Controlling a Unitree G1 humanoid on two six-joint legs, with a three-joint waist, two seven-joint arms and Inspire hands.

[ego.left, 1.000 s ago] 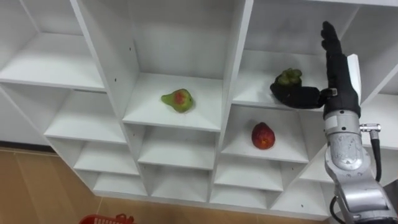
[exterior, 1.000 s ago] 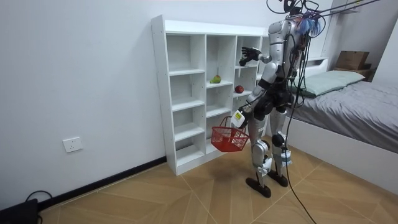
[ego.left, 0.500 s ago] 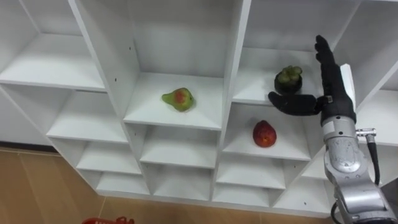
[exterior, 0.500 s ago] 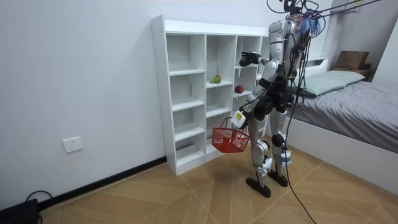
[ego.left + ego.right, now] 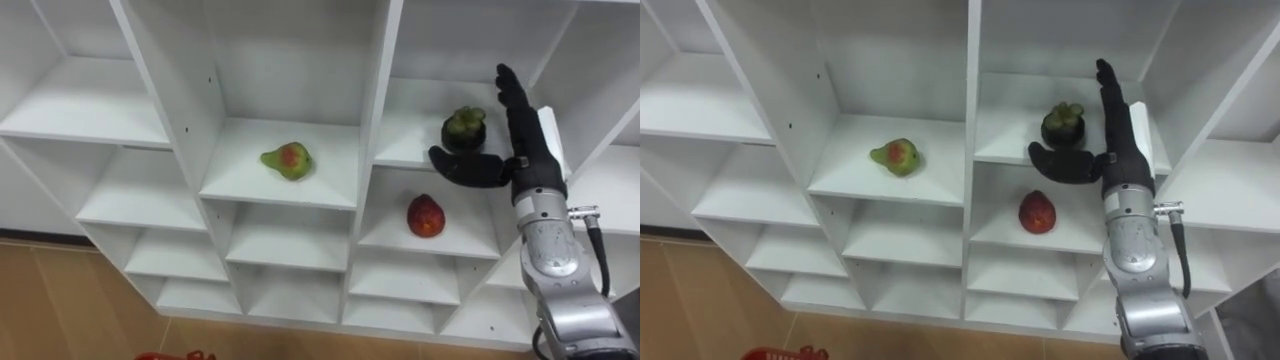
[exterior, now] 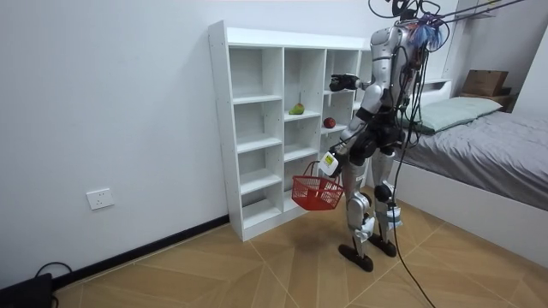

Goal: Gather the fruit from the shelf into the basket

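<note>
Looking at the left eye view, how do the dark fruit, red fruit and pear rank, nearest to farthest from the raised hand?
1. Mangosteen, just left of the right hand, upper shelf.
2. Red fruit, shelf below.
3. Pear, next column leftward.

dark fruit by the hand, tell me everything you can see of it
The dark fruit is small and round, purple-black and smooth-looking, with a green leafy cap on top. It sits upright on a white shelf in the right-hand column, one compartment above the red fruit. The right hand is open beside it, thumb low in front, fingers raised at its right; contact cannot be told.
</note>
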